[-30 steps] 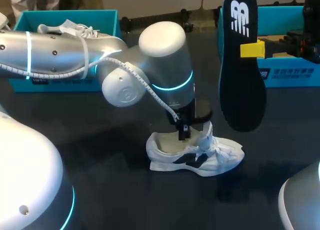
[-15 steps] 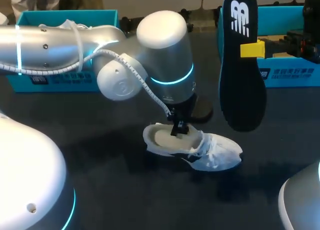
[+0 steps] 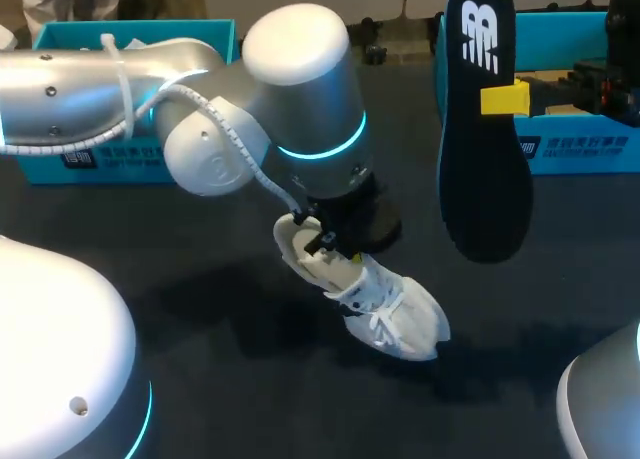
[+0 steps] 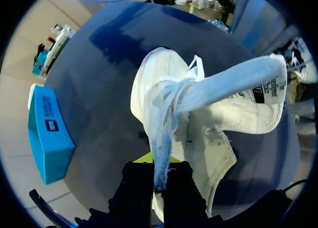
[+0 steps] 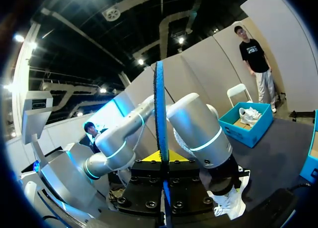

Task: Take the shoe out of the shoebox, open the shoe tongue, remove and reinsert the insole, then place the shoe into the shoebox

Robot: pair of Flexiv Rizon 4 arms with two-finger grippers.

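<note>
Since the earlier frame the left gripper had pulled back toward the left of the table and tipped the shoe, so that it hung tilted near the middle, heel raised and toe pointing down toward the near edge. Its fingers were pinched tight on a fold of the shoe's upper, with the tongue flapped wide open. Further right, the right gripper was clamped on the dark insole, holding it upright in front of the blue shoebox at the far right corner.
</note>
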